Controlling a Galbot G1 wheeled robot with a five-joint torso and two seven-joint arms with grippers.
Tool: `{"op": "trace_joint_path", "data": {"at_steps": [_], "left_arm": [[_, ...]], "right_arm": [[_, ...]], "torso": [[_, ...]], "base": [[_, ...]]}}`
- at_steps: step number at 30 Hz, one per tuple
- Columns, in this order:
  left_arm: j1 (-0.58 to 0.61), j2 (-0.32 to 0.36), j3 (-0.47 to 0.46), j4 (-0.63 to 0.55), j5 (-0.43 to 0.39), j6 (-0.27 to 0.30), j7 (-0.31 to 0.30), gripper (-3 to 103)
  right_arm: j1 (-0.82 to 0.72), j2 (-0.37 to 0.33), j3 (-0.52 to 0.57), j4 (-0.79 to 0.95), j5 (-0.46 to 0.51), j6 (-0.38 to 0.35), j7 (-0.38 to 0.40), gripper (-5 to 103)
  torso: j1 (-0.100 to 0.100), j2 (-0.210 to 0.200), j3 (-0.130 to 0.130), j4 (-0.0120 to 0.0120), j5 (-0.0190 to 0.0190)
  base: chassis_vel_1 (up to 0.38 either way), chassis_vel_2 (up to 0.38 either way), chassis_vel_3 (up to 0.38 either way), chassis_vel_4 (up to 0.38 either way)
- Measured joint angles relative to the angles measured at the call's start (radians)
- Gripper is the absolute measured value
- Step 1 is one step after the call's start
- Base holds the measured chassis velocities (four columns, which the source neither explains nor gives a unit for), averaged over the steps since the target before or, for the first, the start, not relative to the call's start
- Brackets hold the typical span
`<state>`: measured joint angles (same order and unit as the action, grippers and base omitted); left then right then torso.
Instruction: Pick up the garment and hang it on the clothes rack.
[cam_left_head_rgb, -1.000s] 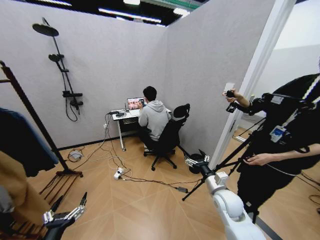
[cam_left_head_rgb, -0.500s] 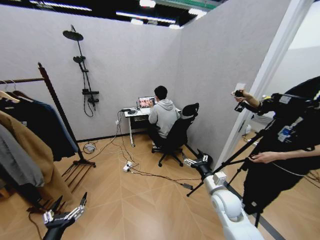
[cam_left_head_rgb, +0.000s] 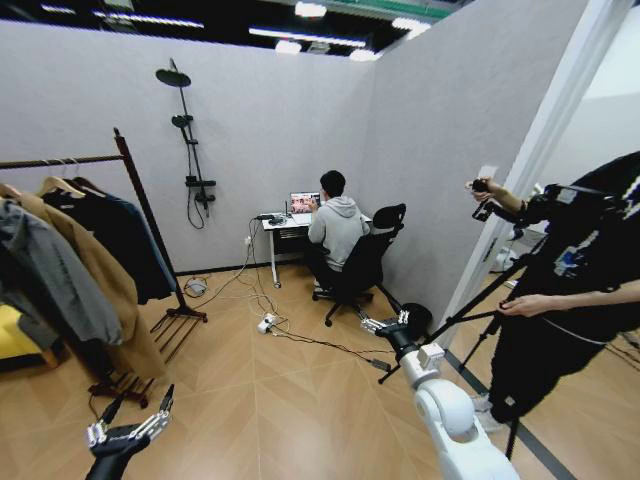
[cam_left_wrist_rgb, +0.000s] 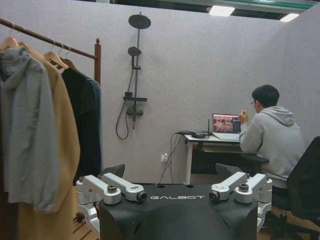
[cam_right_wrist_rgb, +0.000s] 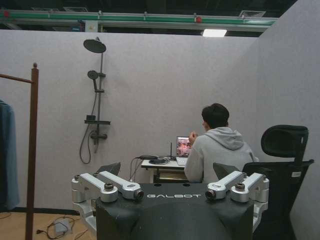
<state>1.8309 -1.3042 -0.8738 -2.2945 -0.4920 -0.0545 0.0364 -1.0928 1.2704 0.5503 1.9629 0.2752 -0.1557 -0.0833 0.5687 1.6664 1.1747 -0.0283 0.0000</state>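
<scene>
Rack (cam_left_head_rgb: 140, 205) stands at the robot's left, crossbar running from the ball-topped post off toward the left edge of the head view; low shelf on the floor beneath; several coats hang on it already: grey one (cam_left_head_rgb: 55, 275) and tan coat (cam_left_head_rgb: 100, 290) nearest, black coat (cam_left_head_rgb: 110, 235) behind, and a teal garment (cam_left_head_rgb: 152, 250) last, against the post, hanging long axis vertical, a strip of its blue-green edge showing past the black coat; same strip beside the post in the left wrist view (cam_left_wrist_rgb: 95, 125) and at the frame edge in the right wrist view (cam_right_wrist_rgb: 7, 155); the garment to pick up is not on the rack, but lying loose on the yellow sofa at the left. Left gripper (cam_left_head_rgb: 128, 432) low at the robot's left front, jaws spread, holding nothing; right gripper (cam_left_head_rgb: 390, 325) out ahead on an extended arm at the robot's right, fingers spread, empty, aimed at the desk (cam_left_head_rgb: 283, 222) and the seated person. Key relation: garment lies ahead and to the left of both grippers, well apart from them; left gripper is the nearer, right is far across the floor; judged, neither is in reach yet and the base would need to close on the yellow sofa at the left first.
</scene>
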Motion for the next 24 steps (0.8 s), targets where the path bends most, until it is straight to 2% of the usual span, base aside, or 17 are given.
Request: {"op": "trace_joint_path", "data": {"at_steps": [3, 7, 24], "left_arm": [[0.000, 0.000, 0.000, 0.000, 0.000, 0.000, 0.000, 100], [0.000, 0.000, 0.000, 0.000, 0.000, 0.000, 0.000, 100], [0.000, 0.000, 0.000, 0.000, 0.000, 0.000, 0.000, 100]], "right_arm": [[0.005, 0.000, -0.005, -0.003, 0.000, 0.001, 0.000, 100], [0.007, 0.001, -0.011, -0.004, 0.000, -0.001, 0.000, 100], [-0.007, 0.012, -0.017, -0.008, -0.008, 0.006, -0.001, 100]], "torso": [[0.000, 0.000, 0.000, 0.0008, -0.0001], [0.000, 0.000, 0.000, -0.0002, -0.0001], [0.000, 0.000, 0.000, 0.0000, 0.0000]], "base": [[0.163, -0.020, -0.010, 0.172], [0.056, -0.013, -0.020, 0.049], [0.000, 0.000, 0.000, 0.000]]}}
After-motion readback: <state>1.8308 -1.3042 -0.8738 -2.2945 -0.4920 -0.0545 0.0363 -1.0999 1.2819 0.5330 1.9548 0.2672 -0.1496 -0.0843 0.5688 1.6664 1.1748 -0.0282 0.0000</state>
